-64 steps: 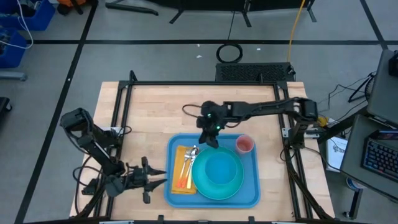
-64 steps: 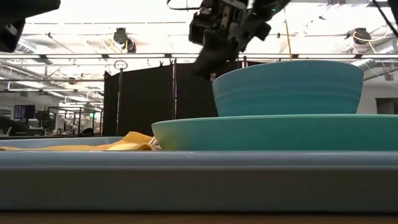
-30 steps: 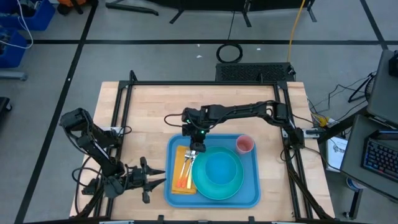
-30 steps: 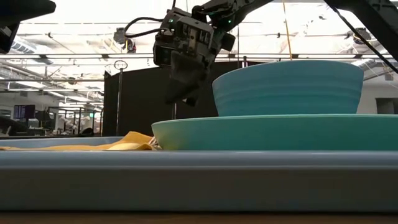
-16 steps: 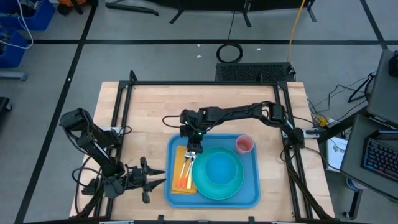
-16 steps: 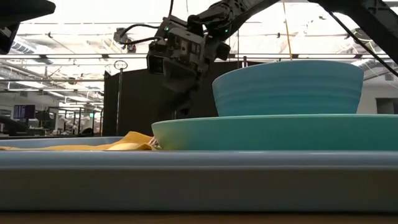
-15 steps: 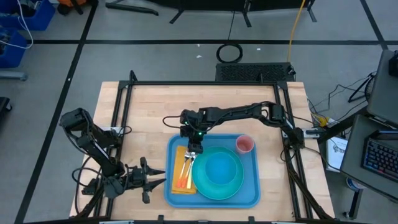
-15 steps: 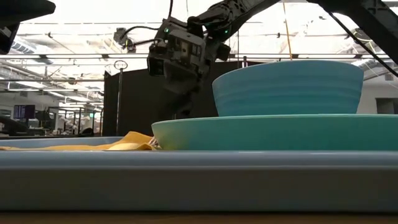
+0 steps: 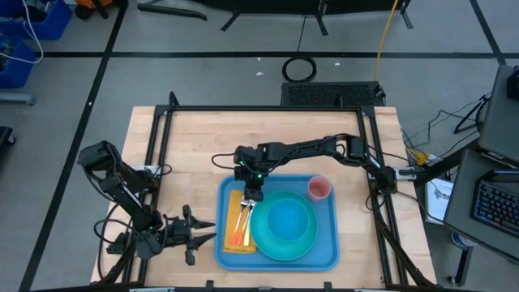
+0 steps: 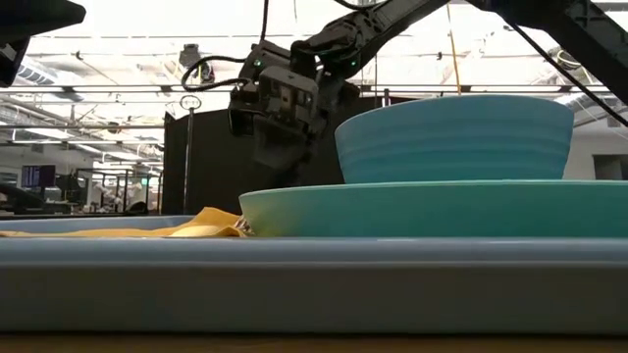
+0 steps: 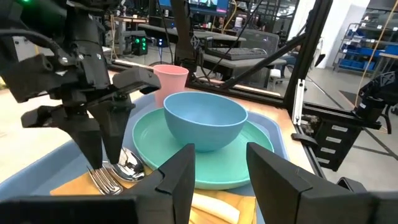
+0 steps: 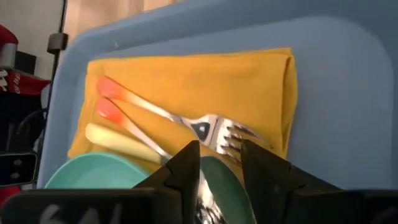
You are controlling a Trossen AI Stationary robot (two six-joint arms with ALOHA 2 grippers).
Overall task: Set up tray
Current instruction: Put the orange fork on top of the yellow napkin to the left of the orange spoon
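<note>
The blue tray [image 9: 327, 243] lies at the table's near middle. On it are a teal plate [image 9: 261, 240] with a teal bowl [image 9: 285, 223], a pink cup [image 9: 319, 188] and a yellow napkin [image 9: 229, 217]. Three pieces of cutlery [image 12: 205, 129] lie on the napkin. My right gripper [image 9: 253, 195] is open, pointing down just over the cutlery heads [image 11: 118, 171], beside the plate's rim. My left gripper [image 9: 203, 234] is open and waits left of the tray. My right gripper [image 12: 221, 165] comes from above with its fingers [image 11: 93, 146] standing over the fork and spoon heads at the napkin's far end. I cannot tell whether the fingertips touch the cutlery. The cutlery lies flat on the napkin.
Bare wooden table top [image 9: 195, 154] spreads to the far side and left of the tray. A black frame rail [image 9: 268, 109] runs along the table's far edge. The bowl and plate stand close by the right gripper's right side.
My right gripper has shifted a little toward the table's left edge and come down toward the cutlery heads on the napkin. The tray and everything on it have stayed in place.
</note>
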